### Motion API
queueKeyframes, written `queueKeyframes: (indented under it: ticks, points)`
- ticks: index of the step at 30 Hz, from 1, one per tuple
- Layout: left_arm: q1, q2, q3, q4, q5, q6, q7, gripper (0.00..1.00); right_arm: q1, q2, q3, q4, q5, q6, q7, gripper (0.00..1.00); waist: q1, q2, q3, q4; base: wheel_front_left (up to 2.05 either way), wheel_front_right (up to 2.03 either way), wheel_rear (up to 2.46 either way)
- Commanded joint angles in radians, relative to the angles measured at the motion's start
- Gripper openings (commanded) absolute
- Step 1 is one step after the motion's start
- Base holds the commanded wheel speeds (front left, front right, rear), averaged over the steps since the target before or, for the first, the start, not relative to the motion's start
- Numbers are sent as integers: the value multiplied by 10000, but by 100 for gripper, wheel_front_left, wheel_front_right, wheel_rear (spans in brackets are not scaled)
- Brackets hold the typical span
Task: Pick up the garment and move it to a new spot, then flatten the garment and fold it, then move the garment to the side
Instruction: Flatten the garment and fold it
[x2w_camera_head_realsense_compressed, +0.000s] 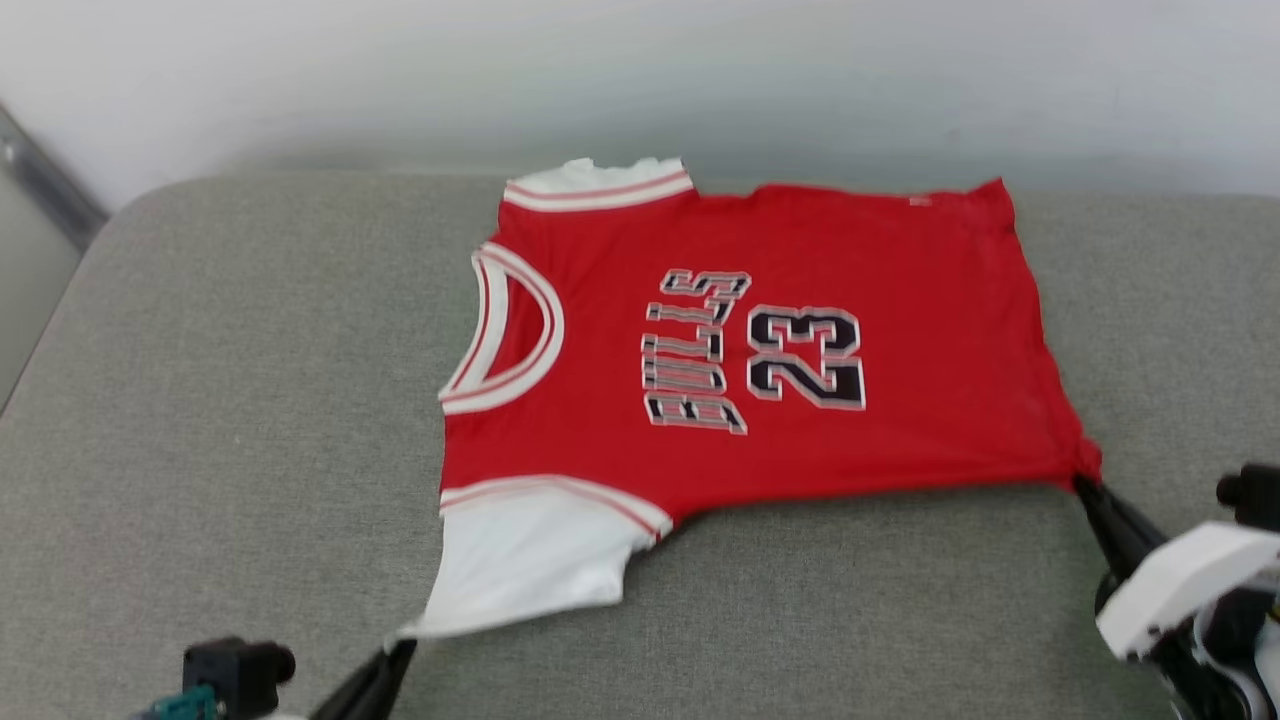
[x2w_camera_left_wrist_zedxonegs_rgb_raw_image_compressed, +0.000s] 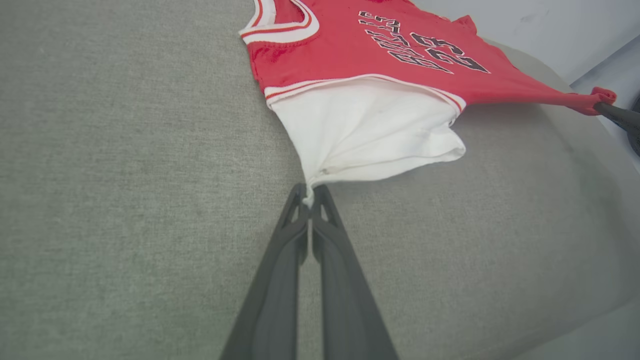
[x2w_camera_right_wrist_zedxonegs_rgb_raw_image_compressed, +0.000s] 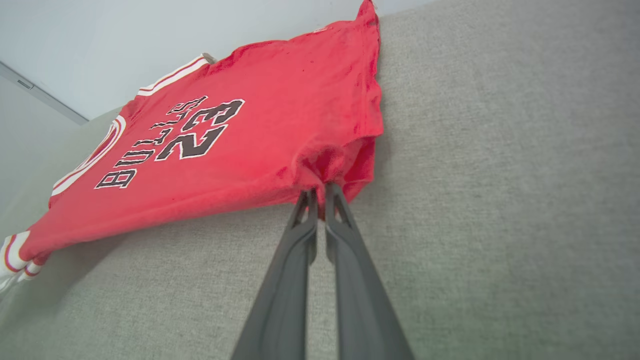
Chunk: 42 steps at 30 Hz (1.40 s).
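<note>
You have the garment (x2w_camera_head_realsense_compressed: 760, 350) lying chest-up near the far edge of the surface (x2w_camera_head_realsense_compressed: 230, 420), collar toward its left edge. Your left hand (x2w_camera_left_wrist_zedxonegs_rgb_raw_image_compressed: 310, 194) is clenched on the white sleeve's tip, and your right hand (x2w_camera_right_wrist_zedxonegs_rgb_raw_image_compressed: 320, 192) on the near red hem corner.

The red and white cloth jersey T-shirt (x2w_camera_head_realsense_compressed: 760, 340) is a soft, matt knit. Its black letters and number look like a smooth, flat print. The grey padded surface (x2w_camera_head_realsense_compressed: 220, 400) is covered in coarse, matt woven fabric with a fine grain. The left end effector (x2w_camera_left_wrist_zedxonegs_rgb_raw_image_compressed: 310, 192) and the right end effector (x2w_camera_right_wrist_zedxonegs_rgb_raw_image_compressed: 321, 192) have dark, smooth, matt plastic fingers. The white arm casing (x2w_camera_head_realsense_compressed: 1180, 585) is smooth hard plastic. The pale wall (x2w_camera_head_realsense_compressed: 640, 80) is smooth and matt.
</note>
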Motion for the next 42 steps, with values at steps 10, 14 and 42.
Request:
queueKeyframes:
  ticks: [10, 14, 42]
  points:
    - [2035, 778, -277, -1128, -1063, 68, 1204, 0, 2824, -509, -462, -1745, 590, -7, 1775, 0, 3, 0, -607, -105, 0, 0, 0]
    - [2101, 1007, -222, -1278, -917, 6, 1138, 0, 3418, -420, -715, -2465, 648, -7, 2241, 0, 3, 0, -536, -199, 0, 0, 0]
    - [-3325, 622, 673, -254, -211, -592, 684, 0, -51, 236, -1582, -3621, -930, -6, 4827, 0, 3, 0, 2105, -656, 0, 0, 0]
